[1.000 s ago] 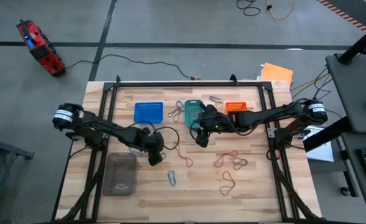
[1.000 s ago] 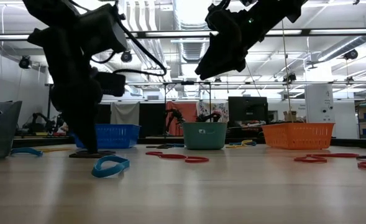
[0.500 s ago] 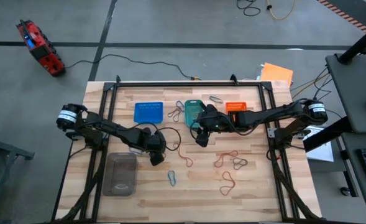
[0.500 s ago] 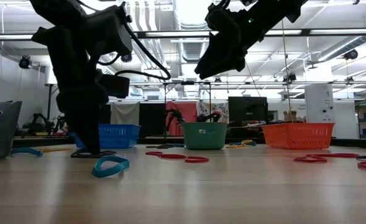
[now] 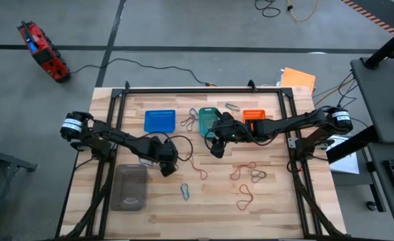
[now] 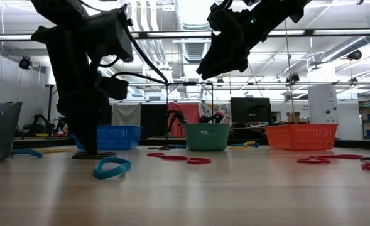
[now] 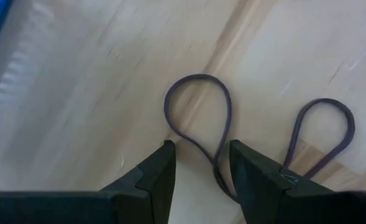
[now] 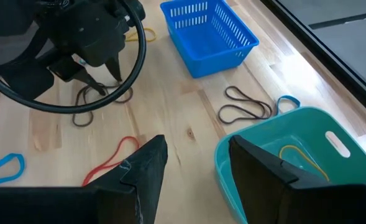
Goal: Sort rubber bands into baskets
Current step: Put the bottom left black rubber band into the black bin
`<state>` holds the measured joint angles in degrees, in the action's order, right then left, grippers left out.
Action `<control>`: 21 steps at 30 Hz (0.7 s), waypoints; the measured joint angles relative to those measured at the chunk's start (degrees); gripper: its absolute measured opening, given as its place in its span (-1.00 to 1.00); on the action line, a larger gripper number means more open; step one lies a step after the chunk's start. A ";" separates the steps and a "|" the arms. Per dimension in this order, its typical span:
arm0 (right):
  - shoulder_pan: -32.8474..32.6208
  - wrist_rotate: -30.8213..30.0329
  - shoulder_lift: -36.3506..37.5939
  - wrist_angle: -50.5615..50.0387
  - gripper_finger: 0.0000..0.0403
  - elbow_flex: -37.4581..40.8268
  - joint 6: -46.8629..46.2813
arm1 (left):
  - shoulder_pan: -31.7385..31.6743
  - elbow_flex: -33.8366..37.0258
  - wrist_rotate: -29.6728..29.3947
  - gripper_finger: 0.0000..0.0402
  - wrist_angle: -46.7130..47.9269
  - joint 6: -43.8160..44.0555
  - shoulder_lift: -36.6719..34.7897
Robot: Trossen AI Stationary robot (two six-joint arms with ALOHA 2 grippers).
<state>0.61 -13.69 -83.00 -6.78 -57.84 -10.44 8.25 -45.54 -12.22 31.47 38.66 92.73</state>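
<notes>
Wooden tabletop point(image 5: 283, 201) carried the whole job when you ran this, and each camera gave you something the others withheld. From the high view you had both arms over the middle of the table: the left gripper point(image 5: 166, 169) low near the clear grey container point(image 5: 130, 187), the right gripper point(image 5: 216, 148) just in front of the teal basket point(image 5: 207, 121). That view also laid out the blue basket point(image 5: 160, 120) and the orange basket point(image 5: 253, 116) in a row with the teal one along the far side, and loose rubber bands scattered over the near planks, among them a red band point(image 5: 245, 196) and a blue band point(image 5: 185, 191). Your left wrist camera alone showed the left fingers parted with a dark grey band point(image 7: 198, 121) lying flat on the wood between their tips, not yet pinched, and a second dark loop point(image 7: 319, 134) just beside it. Your right wrist camera alone looked into the baskets: the teal one point(image 8: 282, 155) held a thin yellow band point(image 8: 301, 157) on its floor, while the blue one point(image 8: 209, 34) showed only its mesh. The right fingers stood apart there, holding nothing. The low view confirmed the left gripper point(image 6: 87, 147) down at the table surface and the right gripper point(image 6: 219, 63) raised well above it; it could not see inside any basket.
</notes>
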 joint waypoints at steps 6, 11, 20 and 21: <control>0.19 0.02 0.00 0.16 -0.16 0.00 -0.01 | -0.02 -0.19 -0.25 -0.34 1.22 0.93 0.00; 0.19 0.02 0.00 0.15 -0.16 0.00 -0.02 | 0.00 0.51 -0.37 -0.34 0.98 1.46 -0.15; 0.19 0.02 0.00 0.17 -0.19 0.00 0.02 | 0.02 0.59 -0.25 -0.82 1.06 0.73 -0.13; 0.19 0.02 0.00 0.17 -0.18 0.00 0.02 | 0.02 0.62 -0.28 -0.90 1.10 0.48 -0.13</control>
<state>0.80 -13.67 -83.00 -6.61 -57.84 -10.41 8.27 -44.93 -12.49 32.57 39.14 92.60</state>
